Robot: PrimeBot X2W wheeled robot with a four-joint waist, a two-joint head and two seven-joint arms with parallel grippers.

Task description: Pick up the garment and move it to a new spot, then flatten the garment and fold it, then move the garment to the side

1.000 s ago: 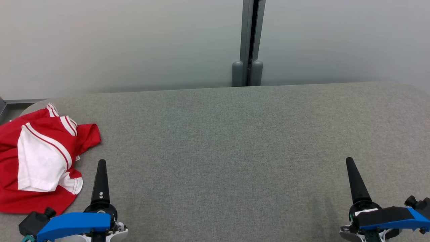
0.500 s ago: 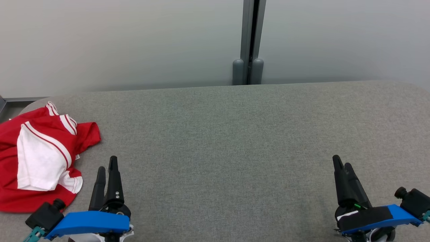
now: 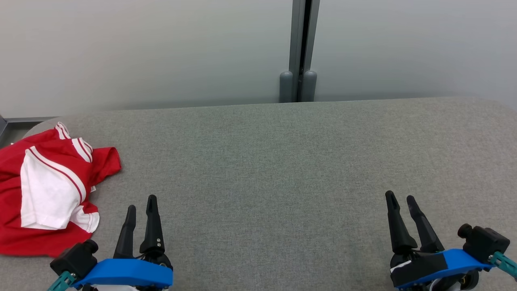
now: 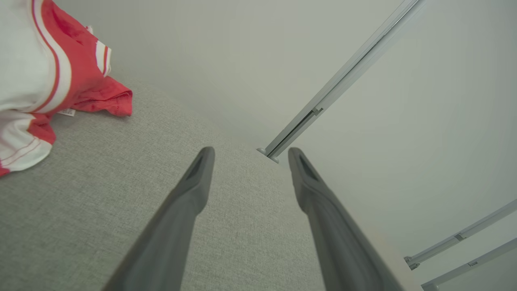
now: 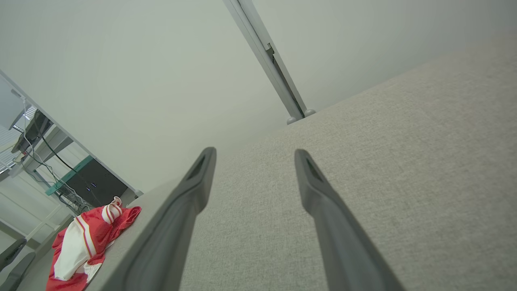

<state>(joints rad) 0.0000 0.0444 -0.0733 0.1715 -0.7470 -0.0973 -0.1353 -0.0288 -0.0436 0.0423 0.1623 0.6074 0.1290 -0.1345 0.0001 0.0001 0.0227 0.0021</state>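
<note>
Both your left tool (image 3: 141, 202) and right tool (image 3: 400, 195) stand open, holding nothing. You see the garment (image 3: 44, 190) crumpled on the worktop (image 3: 282, 161), far left.

left gripper (image 3: 141, 202) and right gripper (image 3: 400, 195): long tapered black fingers (image 3: 153, 226), blue shell (image 3: 129, 273) behind them, black camera block (image 3: 74, 258) on teal bracket (image 3: 60, 281) outboard.

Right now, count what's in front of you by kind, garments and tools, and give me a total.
Garments: 1, the red and white garment, crumpled at the left end of the grey table.
Tools: 2, the left tool and the right tool, both open and empty.
Total: 3.
</note>
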